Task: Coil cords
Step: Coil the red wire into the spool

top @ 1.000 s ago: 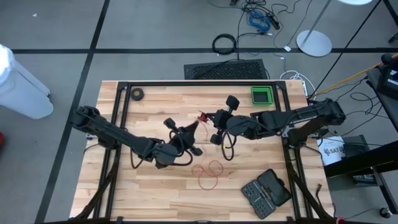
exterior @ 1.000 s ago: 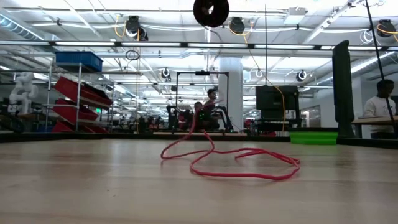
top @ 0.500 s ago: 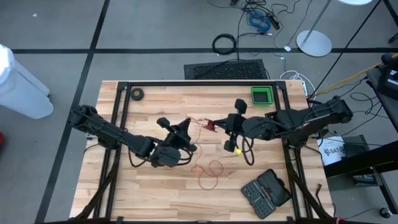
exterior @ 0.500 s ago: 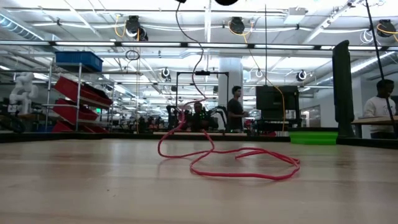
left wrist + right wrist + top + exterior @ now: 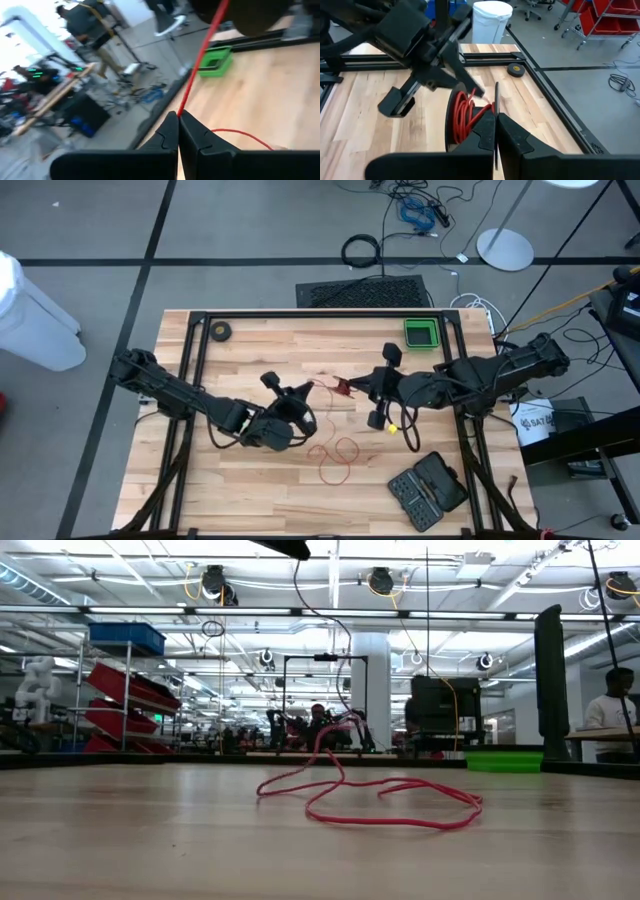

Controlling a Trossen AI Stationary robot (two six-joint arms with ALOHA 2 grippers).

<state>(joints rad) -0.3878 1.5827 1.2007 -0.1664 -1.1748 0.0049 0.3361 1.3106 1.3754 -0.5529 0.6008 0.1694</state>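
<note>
Right gripper (image 5: 495, 125) has swung the reel (image 5: 462, 117) round again, clamped on it; left gripper (image 5: 178, 131) stays pinched on the cord (image 5: 200, 60). Another wrap's on, but loops remain on the table (image 5: 250, 470).

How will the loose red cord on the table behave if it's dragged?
The thin red cord looks floppy: it lies in slack, uneven loops on the wooden table, so pulled loops likely collapse or tangle. It seems light, since one strand rises off the table. Being thin, it may slip between fingers.
</note>
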